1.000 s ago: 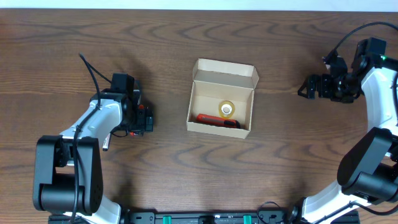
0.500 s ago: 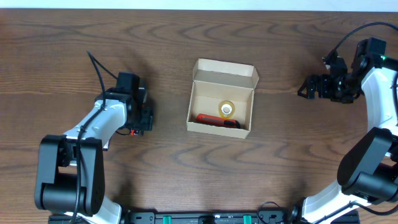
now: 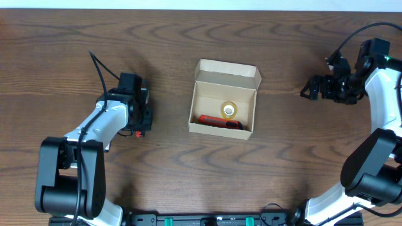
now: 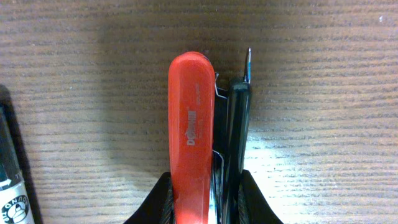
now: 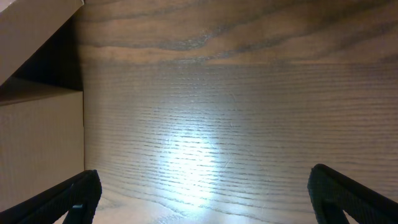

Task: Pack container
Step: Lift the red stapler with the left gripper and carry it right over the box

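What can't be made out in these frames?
- Stapler: its rear is cut off by the left wrist view's bottom edge. Overhead, the left gripper covers most of it.
- Marker: cut off by the left wrist view's left edge, label only partly shown.
- Red tool in the box: too small overhead to identify.
- Box: the right wrist view shows only a corner.

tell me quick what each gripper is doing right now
left gripper: closed on the red stapler, which is on the table
right gripper: open, holding nothing
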### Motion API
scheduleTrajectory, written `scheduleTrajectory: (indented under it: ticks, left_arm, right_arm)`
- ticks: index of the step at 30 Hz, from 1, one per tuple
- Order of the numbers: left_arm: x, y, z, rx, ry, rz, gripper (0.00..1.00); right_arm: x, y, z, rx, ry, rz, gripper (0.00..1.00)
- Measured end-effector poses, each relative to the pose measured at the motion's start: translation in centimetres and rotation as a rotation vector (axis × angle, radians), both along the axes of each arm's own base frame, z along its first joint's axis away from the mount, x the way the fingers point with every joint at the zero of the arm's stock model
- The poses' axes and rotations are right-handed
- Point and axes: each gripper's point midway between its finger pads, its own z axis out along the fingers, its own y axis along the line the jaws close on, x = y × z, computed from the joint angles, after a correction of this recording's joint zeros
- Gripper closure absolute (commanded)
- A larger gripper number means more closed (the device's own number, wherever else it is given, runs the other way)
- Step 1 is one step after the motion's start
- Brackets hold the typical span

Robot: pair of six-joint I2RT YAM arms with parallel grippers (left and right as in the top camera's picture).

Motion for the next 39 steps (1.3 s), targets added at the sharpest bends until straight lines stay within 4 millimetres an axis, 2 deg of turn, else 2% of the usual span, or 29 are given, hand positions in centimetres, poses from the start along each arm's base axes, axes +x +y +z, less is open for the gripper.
scheduleTrajectory:
  ticks: [6,9,13,15,20,24,29,32,34,39]
  left_arm:
    - [-0.4,0.0,0.0,-0.001,0.016,0.000,0.94]
    - [-1.2,0.1,0.2,0.003,0.058,-0.001,0.94]
    - [-2.1,-0.1,1.3,-0.003,0.125,-0.005,0.94]
    - [-1.5,-0.4,2.6,-0.016,0.127,-0.007,0.94]
    - [2.2,-1.6,7.0,-0.052,0.016,-0.044,0.94]
    - [4.2,-3.9,11.2,-0.096,-0.104,-0.190,0.94]
    - [4.5,-8.9,15.8,-0.117,-0.222,-0.527,0.94]
    - [3.8,-12.3,17.0,-0.105,-0.275,-0.767,0.94]
    - [3.0,-14.1,17.1,-0.091,-0.296,-0.919,0.94]
    - [2.1,-17.8,17.7,-0.055,-0.391,-1.204,0.94]
  right_arm:
    - [0.0,0.0,0.0,0.000,0.000,0.000,0.01]
    - [0.0,0.0,0.0,0.000,0.000,0.000,0.01]
    - [0.0,0.0,0.0,0.000,0.000,0.000,0.01]
    - [0.0,0.0,0.0,0.000,0.000,0.000,0.01]
    - [0.0,0.0,0.0,0.000,0.000,0.000,0.01]
    - [0.0,0.0,0.0,0.000,0.000,0.000,0.01]
    - [0.0,0.0,0.0,0.000,-0.001,0.000,0.01]
    - [0.1,0.0,0.0,-0.001,-0.003,0.000,0.01]
    - [0.1,0.0,0.0,-0.001,-0.003,0.000,0.01]
    - [0.1,0.0,0.0,-0.001,-0.003,0.000,0.01]
